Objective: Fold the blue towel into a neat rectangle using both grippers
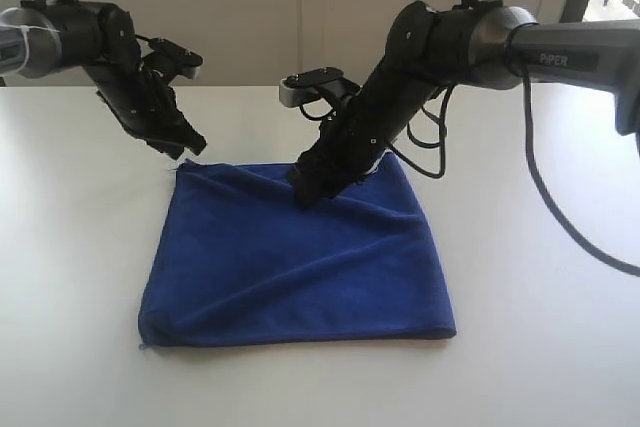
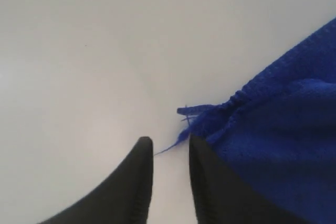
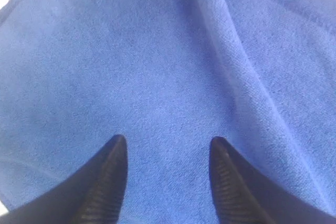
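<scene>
Towel (image 1: 300,267) far-left corner sits just beside left hand (image 2: 168,148).
Left hand slightly parted, pinching nothing; right hand (image 3: 168,145) spread, above towel's inner part.

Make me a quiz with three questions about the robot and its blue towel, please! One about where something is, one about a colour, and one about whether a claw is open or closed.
1. Where is the left gripper?
A. Beside the back left corner of the blue towel
B. Over the towel's middle
C. At the towel's front edge

2. What colour is the table?
A. Brown
B. White
C. Green

3. How do the jaws of the right gripper stand?
A. Shut tight
B. Clamped on a cup
C. Apart, over the towel

Answers:
1 A: in the exterior view it sits right by that corner.
2 B: the bare surface all around the towel is white.
3 C: the right wrist view shows the jaws wide apart with towel beneath them.
</scene>
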Motion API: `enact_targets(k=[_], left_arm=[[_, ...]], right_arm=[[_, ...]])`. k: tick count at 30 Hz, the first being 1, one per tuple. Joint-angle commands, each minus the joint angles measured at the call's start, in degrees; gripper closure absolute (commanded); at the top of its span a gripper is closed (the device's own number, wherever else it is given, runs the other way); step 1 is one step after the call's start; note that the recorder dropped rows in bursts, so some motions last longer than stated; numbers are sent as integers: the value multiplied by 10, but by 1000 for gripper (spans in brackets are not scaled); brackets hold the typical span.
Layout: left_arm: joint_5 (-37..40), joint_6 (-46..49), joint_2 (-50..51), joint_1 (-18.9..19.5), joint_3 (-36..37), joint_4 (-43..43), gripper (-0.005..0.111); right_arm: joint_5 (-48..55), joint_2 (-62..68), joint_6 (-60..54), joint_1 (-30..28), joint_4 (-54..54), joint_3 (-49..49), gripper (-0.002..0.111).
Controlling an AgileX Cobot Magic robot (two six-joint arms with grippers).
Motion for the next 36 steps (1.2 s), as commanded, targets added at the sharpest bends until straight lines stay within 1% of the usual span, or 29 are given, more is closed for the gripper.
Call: enact_targets(k=[1, 4, 6, 7, 8, 9, 11, 13, 14, 15, 16, 20, 23, 26, 29, 31, 33, 36], left_arm=[[16, -43, 3, 3, -2, 54, 61], [27, -60, -21, 3, -2, 64, 61], [53, -69, -42, 1, -2, 59, 61], [76, -74, -55, 1, -2, 34, 62], [124, -64, -69, 0, -2, -8, 65], [163, -42, -75, 0, -2, -41, 69], [247, 28, -82, -1, 0, -121, 81], [295, 73, -82, -1, 7, -212, 94], [317, 115, -82, -1, 17, -260, 104], [317, 137, -82, -2, 26, -294, 107], [317, 142, -82, -6, 38, -304, 107], [317, 140, -82, -15, 94, -294, 107], [317, 140, -90, -15, 143, -293, 107], [317, 140, -115, -15, 199, -269, 107], [315, 140, -146, -15, 254, -264, 107], [273, 140, -163, -15, 291, -262, 107], [246, 142, -177, -15, 331, -267, 107], [226, 146, -193, -15, 382, -268, 107]], right_arm=[[5, -8, 2, -5, -19, -3, 62], [3, -9, 2, -15, -28, -8, 62], [5, -9, 4, -28, -28, -17, 62], [5, -9, 7, -37, -28, -23, 62], [7, -9, 13, -50, -28, -31, 62], [9, -9, 13, -58, -28, -36, 62], [15, -9, 13, -72, -28, -44, 62], [22, -9, 13, -84, -28, -48, 62], [24, -9, 13, -89, -28, -49, 62], [26, -9, 13, -92, -29, -49, 62], [29, -9, 13, -96, -29, -49, 62], [46, -9, 12, -102, -34, -49, 62], [49, -9, 0, -102, -34, -49, 62], [42, -9, -1, -102, -34, -49, 62], [37, -9, -1, -102, -34, -49, 62], [30, -9, -1, -102, -34, -49, 62], [26, -9, -1, -102, -34, -49, 62], [25, -9, -1, -102, -34, -49, 62]])
